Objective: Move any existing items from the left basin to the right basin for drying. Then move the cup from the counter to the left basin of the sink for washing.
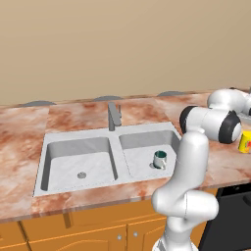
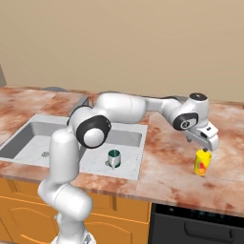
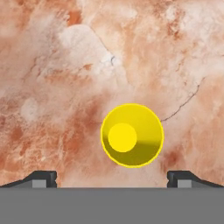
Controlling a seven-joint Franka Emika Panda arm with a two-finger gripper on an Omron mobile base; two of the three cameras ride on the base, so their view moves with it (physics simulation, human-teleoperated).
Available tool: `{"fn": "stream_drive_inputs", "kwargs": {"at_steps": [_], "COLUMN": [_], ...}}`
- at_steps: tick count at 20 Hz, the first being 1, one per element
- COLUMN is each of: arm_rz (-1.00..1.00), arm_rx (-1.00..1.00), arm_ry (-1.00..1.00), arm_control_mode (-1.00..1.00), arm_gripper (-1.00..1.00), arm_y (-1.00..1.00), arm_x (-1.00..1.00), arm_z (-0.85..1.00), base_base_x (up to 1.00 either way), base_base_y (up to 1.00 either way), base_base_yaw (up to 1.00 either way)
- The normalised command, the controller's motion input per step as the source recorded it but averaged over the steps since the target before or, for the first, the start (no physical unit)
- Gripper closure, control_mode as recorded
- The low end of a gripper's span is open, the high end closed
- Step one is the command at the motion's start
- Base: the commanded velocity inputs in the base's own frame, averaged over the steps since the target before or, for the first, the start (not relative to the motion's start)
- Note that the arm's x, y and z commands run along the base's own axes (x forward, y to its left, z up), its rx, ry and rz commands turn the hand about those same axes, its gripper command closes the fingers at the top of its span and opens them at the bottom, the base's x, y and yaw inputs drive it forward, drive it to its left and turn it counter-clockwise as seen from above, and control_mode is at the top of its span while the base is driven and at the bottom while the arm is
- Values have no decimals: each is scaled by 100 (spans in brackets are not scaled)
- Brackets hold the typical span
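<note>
**Gripper poised over the yellow cup**

While the silvery-white mug (image 2: 114,158) stands in the sink's right basin (image 2: 125,138) near its front edge, the gripper (image 2: 207,149) hangs spread wide, holding nothing, directly above the yellow cup (image 2: 202,162) near the counter's (image 2: 167,162) front edge.

White arm (image 2: 119,107) — rounded glossy segments, dark joint bands — small dark fingertips (image 3: 41,178).
</note>
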Motion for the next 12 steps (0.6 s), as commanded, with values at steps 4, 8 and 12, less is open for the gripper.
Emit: {"fn": "stream_drive_inputs", "kwargs": {"at_steps": [4, 8, 12], "arm_rz": [3, 2, 2], "arm_rx": [0, 0, 0], "arm_ry": [0, 0, 0], "arm_control_mode": [-100, -100, -100], "arm_gripper": [-100, -100, -100], "arm_y": [0, 0, 0], "arm_x": [0, 0, 0], "arm_z": [-8, -4, -6], "base_base_x": [0, 0, 0], "base_base_y": [0, 0, 0], "base_base_yaw": [0, 0, 0]}}
